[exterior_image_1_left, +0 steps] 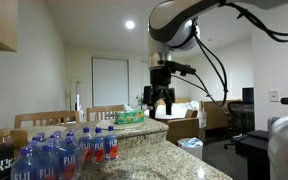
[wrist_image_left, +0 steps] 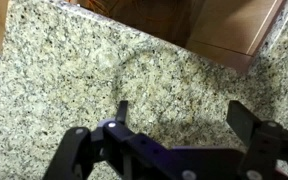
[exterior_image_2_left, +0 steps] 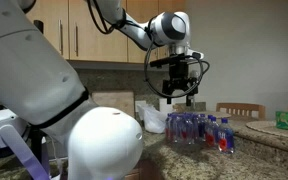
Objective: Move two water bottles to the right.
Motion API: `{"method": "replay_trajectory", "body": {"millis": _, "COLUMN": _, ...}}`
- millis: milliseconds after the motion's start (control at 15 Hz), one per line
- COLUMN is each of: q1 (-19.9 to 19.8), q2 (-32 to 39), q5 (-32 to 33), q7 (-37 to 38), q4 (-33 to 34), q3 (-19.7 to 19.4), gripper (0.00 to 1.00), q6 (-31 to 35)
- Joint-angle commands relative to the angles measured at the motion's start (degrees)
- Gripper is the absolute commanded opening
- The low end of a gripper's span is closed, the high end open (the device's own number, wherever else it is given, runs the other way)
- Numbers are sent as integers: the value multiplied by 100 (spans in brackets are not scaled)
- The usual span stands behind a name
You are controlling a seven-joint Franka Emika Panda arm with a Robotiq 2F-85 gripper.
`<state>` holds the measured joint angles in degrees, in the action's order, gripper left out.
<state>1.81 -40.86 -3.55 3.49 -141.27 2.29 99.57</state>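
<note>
Speckled granite surface (exterior_image_1_left: 169,150) running through a kitchen. Above it, white robot arm (exterior_image_1_left: 179,25) hanging high, jaws spread wide with nothing between them, only bare stone below in the wrist view. At one end of the surface, a tight cluster of FIJI bottles (exterior_image_1_left: 39,160). At that cluster's edge, upright and side by side, the two water bottles (exterior_image_1_left: 111,148), red bands, blue caps, well apart from the jaws. Probably thin-walled, slick, squashy, easily tipped. Best gripped gently around the mid-body at the label, one at a time.
</note>
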Motion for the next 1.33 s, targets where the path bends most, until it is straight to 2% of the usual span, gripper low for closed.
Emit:
{"method": "replay_trajectory", "body": {"millis": 0, "q1": -15, "q2": 4, "q5": -5, "q7": -8, "q4": 14, "q3": 9, "gripper": 100, "q6": -15}}
{"method": "replay_trajectory", "body": {"millis": 1267, "q1": -32, "q2": -15, "q5": -28, "q7": 46, "q4": -4, "q3": 13, "gripper": 100, "q6": 81}}
